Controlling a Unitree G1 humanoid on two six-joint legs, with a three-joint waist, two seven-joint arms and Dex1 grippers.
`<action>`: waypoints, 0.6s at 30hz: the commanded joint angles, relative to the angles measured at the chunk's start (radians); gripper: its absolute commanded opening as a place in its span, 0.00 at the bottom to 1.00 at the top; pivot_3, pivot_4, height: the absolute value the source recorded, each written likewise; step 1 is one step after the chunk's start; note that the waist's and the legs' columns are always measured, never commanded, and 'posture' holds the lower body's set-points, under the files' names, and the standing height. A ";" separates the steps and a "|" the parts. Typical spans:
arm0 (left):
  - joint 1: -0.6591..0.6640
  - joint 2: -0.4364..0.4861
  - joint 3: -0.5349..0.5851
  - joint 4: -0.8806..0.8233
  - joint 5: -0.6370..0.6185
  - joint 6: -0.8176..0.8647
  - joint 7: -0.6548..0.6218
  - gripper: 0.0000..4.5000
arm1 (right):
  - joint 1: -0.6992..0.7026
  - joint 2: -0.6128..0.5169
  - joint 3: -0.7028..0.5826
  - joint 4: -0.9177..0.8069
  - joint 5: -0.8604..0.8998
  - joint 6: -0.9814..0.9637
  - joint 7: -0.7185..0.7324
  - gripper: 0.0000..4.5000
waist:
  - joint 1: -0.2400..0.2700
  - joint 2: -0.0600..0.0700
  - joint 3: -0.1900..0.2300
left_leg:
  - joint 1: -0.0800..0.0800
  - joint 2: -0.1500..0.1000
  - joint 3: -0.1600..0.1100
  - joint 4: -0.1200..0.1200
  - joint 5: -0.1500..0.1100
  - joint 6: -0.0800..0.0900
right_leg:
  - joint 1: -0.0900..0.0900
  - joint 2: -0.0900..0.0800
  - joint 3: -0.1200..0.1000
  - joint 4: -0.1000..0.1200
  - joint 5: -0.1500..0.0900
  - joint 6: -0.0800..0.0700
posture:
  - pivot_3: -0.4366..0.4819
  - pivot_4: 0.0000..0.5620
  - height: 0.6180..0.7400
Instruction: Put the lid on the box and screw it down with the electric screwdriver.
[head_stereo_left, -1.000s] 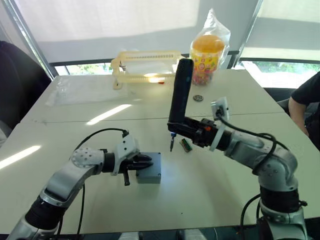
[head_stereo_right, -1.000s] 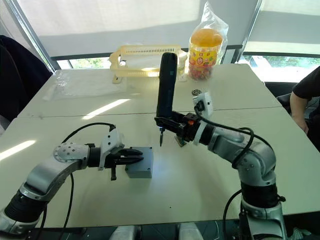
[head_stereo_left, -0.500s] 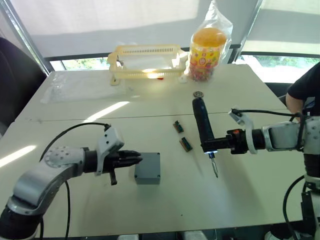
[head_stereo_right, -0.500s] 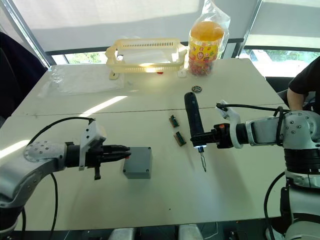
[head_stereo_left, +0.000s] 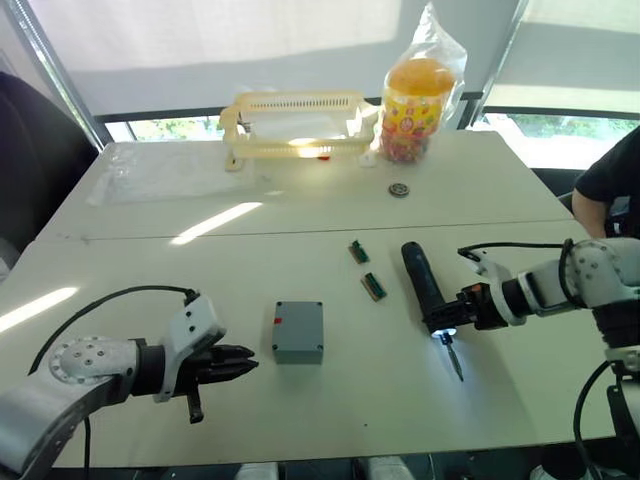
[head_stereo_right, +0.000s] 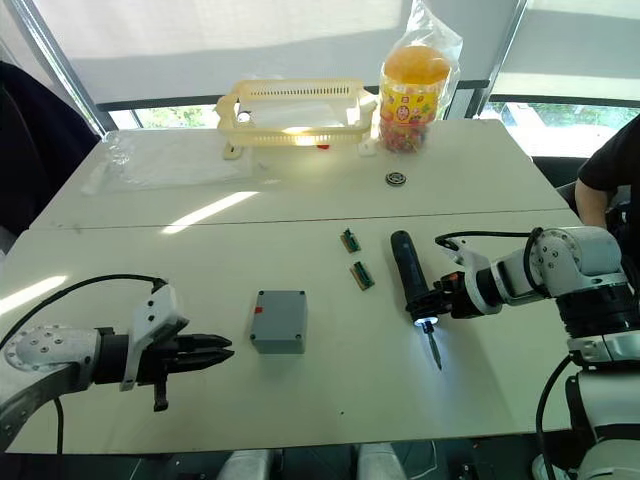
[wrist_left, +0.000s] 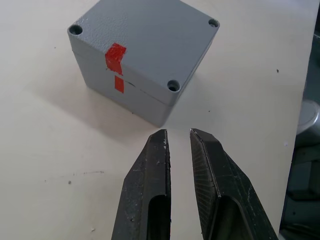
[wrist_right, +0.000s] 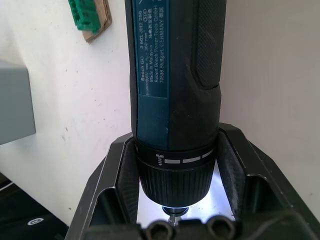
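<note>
Screwdriver position: I am holding the electric screwdriver (head_stereo_left: 427, 290) low over the table (head_stereo_left: 330, 410), well to my right of the box (head_stereo_left: 298, 331), with two green circuit boards (head_stereo_left: 373, 286) lying between.
Screwdriver axis: its long body is lying nearly flat, bit and lit tip pointing toward me, butt end pointing away.
Right gripper (wrist_right: 172, 210): my fingers are clamping the collar just behind the bit, one on each side; the forearm is reaching in level from my right.
Box state: the lid (wrist_left: 145, 45) is sitting on the box, red marks on both roughly lining up; corner screw holes are facing up.
Left gripper (wrist_left: 178, 185): my fingers are resting nearly together, empty, pointing at the box from my left, near but apart.
Nearer arm: I am judging the left nearer the box.
Coming move: I am judging my right gripper will open and leave the tool lying on the table.
</note>
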 joint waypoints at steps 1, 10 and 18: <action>-0.004 -0.017 0.017 -0.017 0.006 -0.022 0.037 0.15 | -0.017 -0.006 0.025 -0.006 -0.089 -0.032 0.031 0.51 | 0.000 0.000 0.000 | 0.000 0.000 0.000 0.000 0.000 0.000 | 0.000 0.000 0.000 0.000 0.000 0.000 | 0.48 0.27 1.00; -0.061 -0.037 -0.006 0.061 0.018 -0.038 0.079 0.15 | 0.006 -0.004 0.036 -0.083 -0.258 -0.199 0.050 0.99 | 0.003 -0.005 -0.003 | 0.002 0.000 0.000 0.004 0.000 0.000 | 0.005 0.000 0.000 0.000 0.000 0.000 | 0.48 0.27 1.00; -0.099 -0.112 -0.045 0.162 0.077 -0.095 0.123 0.15 | 0.050 -0.006 -0.121 -0.353 -0.265 -0.562 0.254 0.99 | 0.001 -0.002 -0.001 | 0.001 0.000 0.000 0.003 0.000 0.000 | 0.002 0.000 0.000 0.001 0.003 0.007 | 0.48 0.27 1.00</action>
